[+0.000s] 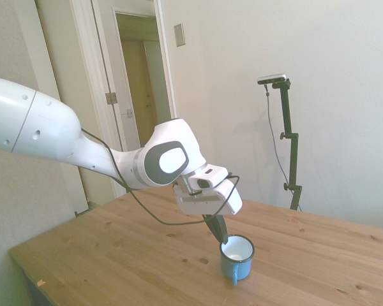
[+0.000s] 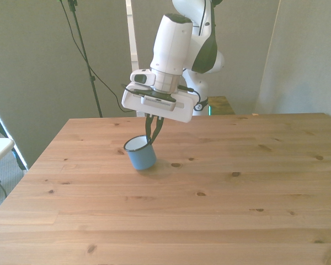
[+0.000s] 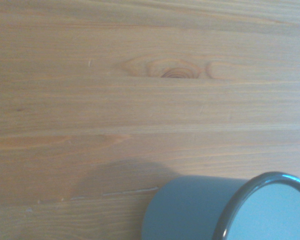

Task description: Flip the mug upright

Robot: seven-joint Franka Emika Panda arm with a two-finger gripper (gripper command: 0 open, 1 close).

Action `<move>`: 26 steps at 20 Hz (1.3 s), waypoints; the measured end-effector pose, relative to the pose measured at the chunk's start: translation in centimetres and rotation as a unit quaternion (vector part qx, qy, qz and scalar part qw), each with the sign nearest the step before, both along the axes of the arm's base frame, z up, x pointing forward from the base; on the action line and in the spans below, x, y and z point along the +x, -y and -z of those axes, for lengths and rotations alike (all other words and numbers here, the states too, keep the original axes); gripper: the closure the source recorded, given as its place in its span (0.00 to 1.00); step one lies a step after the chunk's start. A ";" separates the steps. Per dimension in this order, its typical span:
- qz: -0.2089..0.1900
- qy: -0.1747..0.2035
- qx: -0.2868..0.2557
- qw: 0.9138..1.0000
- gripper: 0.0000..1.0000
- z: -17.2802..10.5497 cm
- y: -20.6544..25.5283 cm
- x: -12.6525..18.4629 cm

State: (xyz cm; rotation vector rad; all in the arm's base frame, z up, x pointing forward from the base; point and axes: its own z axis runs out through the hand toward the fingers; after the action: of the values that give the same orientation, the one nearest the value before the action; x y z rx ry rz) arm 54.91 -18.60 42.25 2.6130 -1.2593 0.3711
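The mug point(image 1: 237, 258) hangs just above the wooden desk point(image 1: 115, 261) with its opening up and tipped slightly, toward the front view's left of the desk's middle. The hand point(image 1: 219, 234) reaches down from the tilted wrist, and its dark fingers point(image 2: 152, 128) are pinched together on the mug's dark rim, one seeming to sit inside and one outside. In the side view the blue loop handle faces the camera. The wrist view shows the mug's blue wall point(image 3: 190, 210), rim and white inside beside a knot point(image 3: 174, 70) in the wood.

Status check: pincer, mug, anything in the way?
Pincer shut on mug rim. Mug mouth-up, slightly tilted, at the wooden table. Nothing in the way.
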 end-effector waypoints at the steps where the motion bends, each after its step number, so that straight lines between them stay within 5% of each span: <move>1: 0.001 -0.002 0.000 1.000 0.00 0.3 0.0 0.1; 18: 0.023 0.011 -0.003 1.000 0.00 -0.7 1.5 0.3; 23: 0.006 0.044 0.010 0.999 0.00 -5.0 -0.8 -2.7; 26: -0.031 0.054 0.065 0.996 0.00 -5.8 -4.2 -5.7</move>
State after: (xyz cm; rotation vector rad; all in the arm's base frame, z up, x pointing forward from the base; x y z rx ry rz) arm 49.25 -14.37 48.09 2.7815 -1.2782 0.4616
